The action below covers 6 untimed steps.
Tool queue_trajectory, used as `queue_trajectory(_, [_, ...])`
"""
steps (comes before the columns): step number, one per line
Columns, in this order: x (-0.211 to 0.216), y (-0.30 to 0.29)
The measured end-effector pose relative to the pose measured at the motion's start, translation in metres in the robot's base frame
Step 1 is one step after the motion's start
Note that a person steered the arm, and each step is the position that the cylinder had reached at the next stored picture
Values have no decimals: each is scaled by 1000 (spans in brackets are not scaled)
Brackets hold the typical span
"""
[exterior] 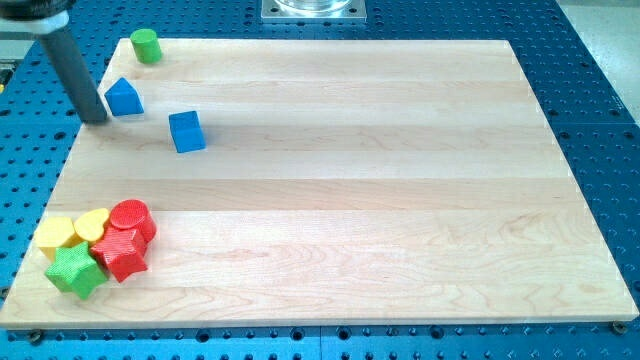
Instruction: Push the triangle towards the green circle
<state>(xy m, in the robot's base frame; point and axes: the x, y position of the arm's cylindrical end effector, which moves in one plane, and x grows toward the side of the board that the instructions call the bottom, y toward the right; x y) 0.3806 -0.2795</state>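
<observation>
Rod leans in from top left, my tip (pixel 97 118) just left of the blue triangle (pixel 123 97), nearly touching. No end effector jaws, just bare rod. Green circle (pixel 146 45) sits above-right of it, near the wooden desk (pixel 380 180) corner. Blue cube (pixel 187 131) right of the triangle.

Board (pixel 330 170) pale wood w/ visible grain, smooth, satin finish; base underneath (pixel 590 120) blue perforated metal, matt; blue triangle (pixel 123 97), blue cube (pixel 187 131), green cylinder (pixel 146 45) look like matt plastic; red star (pixel 121 254) and green star (pixel 75 270) ribbed/textured tops; rod (pixel 75 65) dark, semi-gloss.
</observation>
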Motion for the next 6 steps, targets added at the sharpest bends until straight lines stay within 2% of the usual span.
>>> queue_trajectory(1, [60, 13])
queue_trajectory(2, [89, 19])
queue_trajectory(3, [56, 25])
queue_trajectory(5, [-37, 23])
queue_trajectory(6, [-57, 42])
